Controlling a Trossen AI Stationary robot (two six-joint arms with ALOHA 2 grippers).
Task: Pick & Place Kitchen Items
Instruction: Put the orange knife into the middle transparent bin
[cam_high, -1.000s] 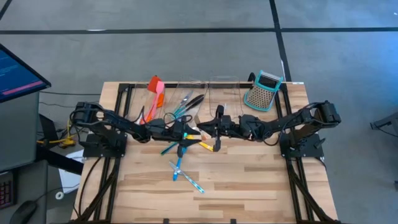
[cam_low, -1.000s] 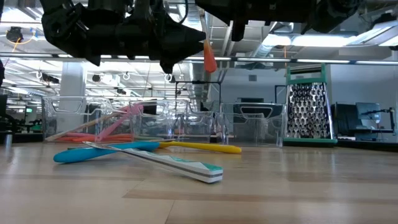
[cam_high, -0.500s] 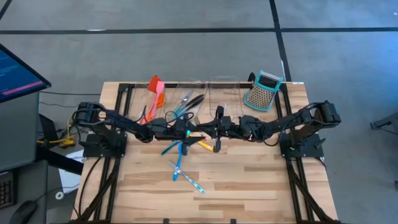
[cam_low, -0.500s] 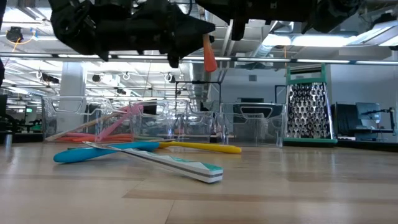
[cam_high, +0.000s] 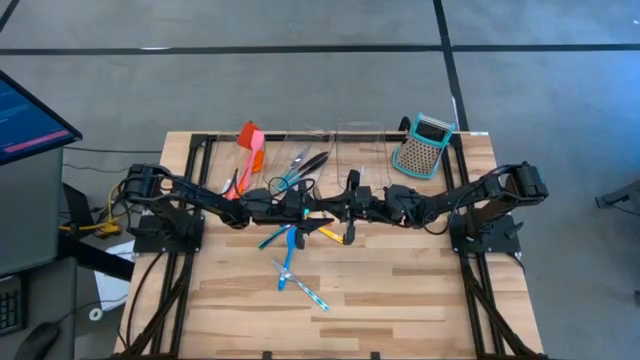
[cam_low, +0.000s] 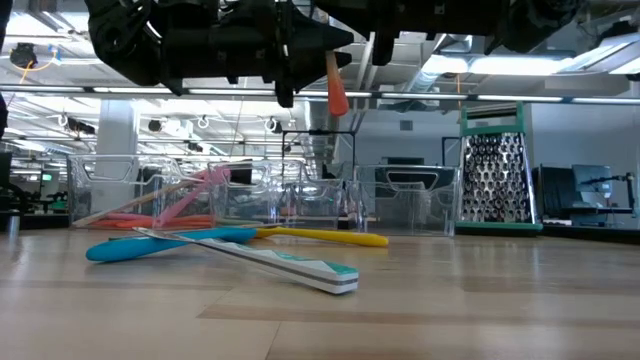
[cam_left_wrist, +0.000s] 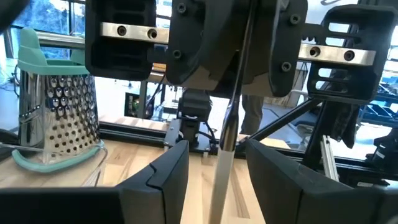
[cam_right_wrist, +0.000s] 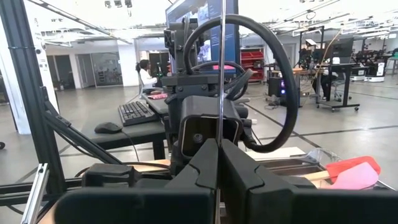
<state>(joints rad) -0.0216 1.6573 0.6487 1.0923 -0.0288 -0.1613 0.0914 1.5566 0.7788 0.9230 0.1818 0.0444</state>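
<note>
Mid-air handover above table centre: right gripper (cam_high: 351, 210) pinches thin orange-tipped utensil (cam_low: 336, 90) upright, left gripper (cam_high: 312, 209) fingers (cam_left_wrist: 163, 177) spread either side of the handle, so left should clamp squarely before right lets go, then carry to a clear bin (cam_high: 345, 140).

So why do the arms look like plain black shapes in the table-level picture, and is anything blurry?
In the low view, bright ceiling lights behind the arms leave them in silhouette, while the teal spoon on the table is well lit. In the left wrist view, the left gripper sits close and soft-edged; the box grater looks sharper.
</note>
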